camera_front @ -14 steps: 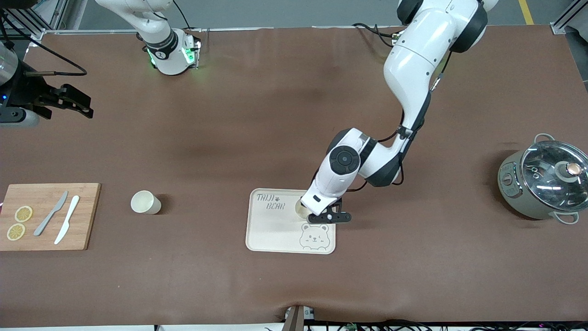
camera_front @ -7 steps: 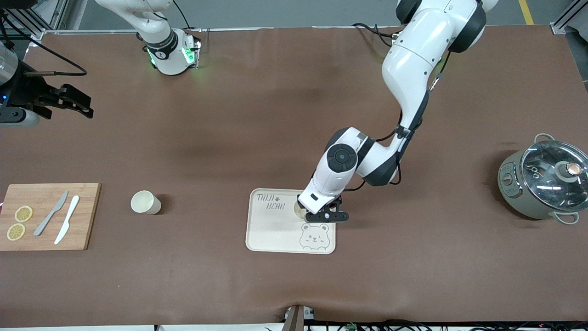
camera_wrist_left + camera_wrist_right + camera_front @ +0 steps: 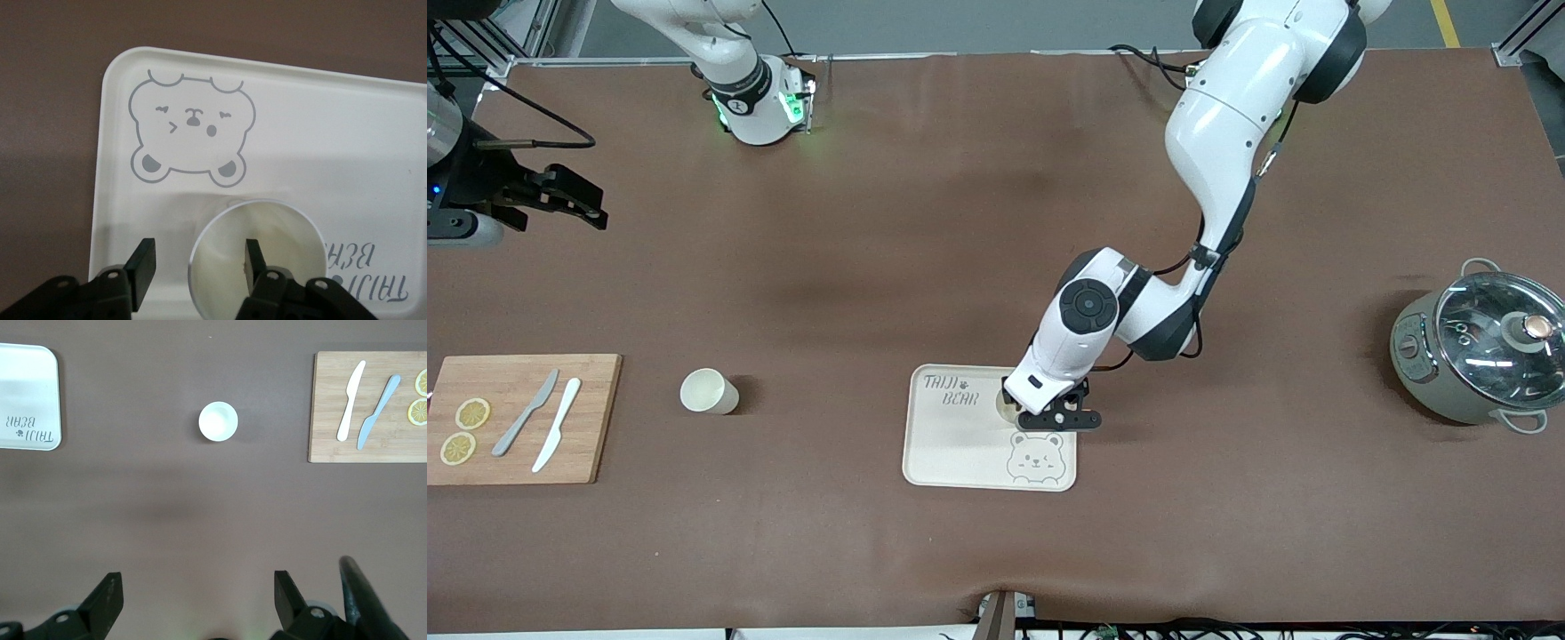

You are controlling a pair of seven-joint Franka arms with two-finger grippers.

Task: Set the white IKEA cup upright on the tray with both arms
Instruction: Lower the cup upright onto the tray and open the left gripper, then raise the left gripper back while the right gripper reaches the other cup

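**Inspector:** Checking the tray (image 3: 951,444) first: the white cup (image 3: 1005,402) is standing upright on it, between the lettering and the bear face.

**Clerk:** Is the left gripper (image 3: 1060,418) holding it?

**Inspector:** No. A second ago its jaws were pinching the cup wall. Now they are standing parted, one finger (image 3: 253,257) inside the cup and the other clear outside. I am judging this cup as placed.

**Clerk:** What is the front view missing?

**Inspector:** That release. Only the left wrist view is showing it. The right wrist view is showing a second cup (image 3: 218,421) upright on the table, between the tray and the cutting board (image 3: 516,418).

**Clerk:** And the right gripper (image 3: 583,200)?

**Inspector:** It is waiting, spread wide, over the right arm's end of the table.
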